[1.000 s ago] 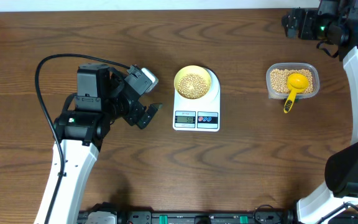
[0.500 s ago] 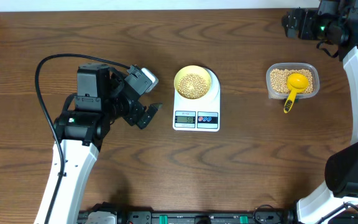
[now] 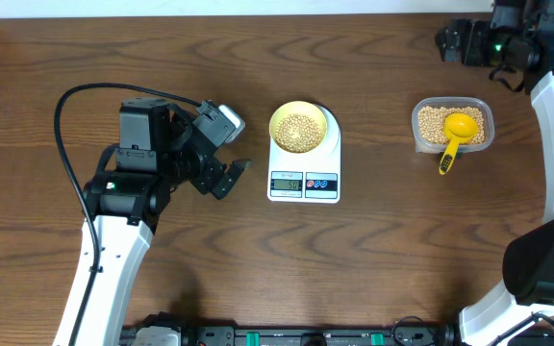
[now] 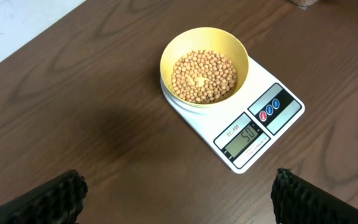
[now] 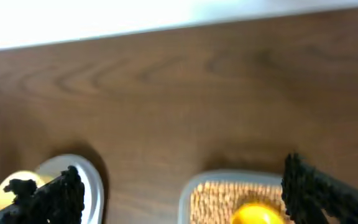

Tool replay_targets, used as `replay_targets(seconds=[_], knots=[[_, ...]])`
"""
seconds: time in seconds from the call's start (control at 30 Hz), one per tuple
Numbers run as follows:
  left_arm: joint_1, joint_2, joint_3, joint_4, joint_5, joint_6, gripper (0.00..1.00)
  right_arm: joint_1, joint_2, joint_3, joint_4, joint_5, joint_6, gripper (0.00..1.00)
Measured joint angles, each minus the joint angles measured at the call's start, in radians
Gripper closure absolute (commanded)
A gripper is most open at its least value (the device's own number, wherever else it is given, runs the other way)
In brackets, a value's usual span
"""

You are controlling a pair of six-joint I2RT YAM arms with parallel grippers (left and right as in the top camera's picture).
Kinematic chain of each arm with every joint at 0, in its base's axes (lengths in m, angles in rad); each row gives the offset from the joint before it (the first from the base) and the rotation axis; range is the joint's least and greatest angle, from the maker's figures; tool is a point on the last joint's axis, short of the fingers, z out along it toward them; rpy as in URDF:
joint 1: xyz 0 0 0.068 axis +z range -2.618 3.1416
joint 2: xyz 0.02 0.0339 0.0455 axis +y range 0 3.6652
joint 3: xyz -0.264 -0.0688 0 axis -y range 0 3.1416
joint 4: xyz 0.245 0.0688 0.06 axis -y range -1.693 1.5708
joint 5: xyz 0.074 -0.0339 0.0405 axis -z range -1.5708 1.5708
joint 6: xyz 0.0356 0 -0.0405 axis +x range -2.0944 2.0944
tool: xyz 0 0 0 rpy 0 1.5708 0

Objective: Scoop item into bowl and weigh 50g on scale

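The pale-yellow bowl holds tan beans and sits on the white scale. In the left wrist view the bowl and beans sit on the scale, whose display reads about 50. My left gripper is open and empty, left of the scale; its fingers frame bare table in the left wrist view. My right gripper is raised at the far right, open and empty. The scale's edge shows in the right wrist view.
A clear plastic tub of beans stands right of the scale, with a bright yellow scoop resting in it. The tub and scoop show blurred in the right wrist view. A black cable loops behind the left arm.
The right arm has shifted slightly at the far right corner. The left arm, bowl, scale and tub have not moved.
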Motion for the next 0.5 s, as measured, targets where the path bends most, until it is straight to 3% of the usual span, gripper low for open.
replay_targets(seconds=[0.5], knots=[[0.000, 0.000, 0.000, 0.000, 0.000, 0.000, 0.03, 0.055, -0.039, -0.003, -0.332, 0.090, -0.003, 0.01]])
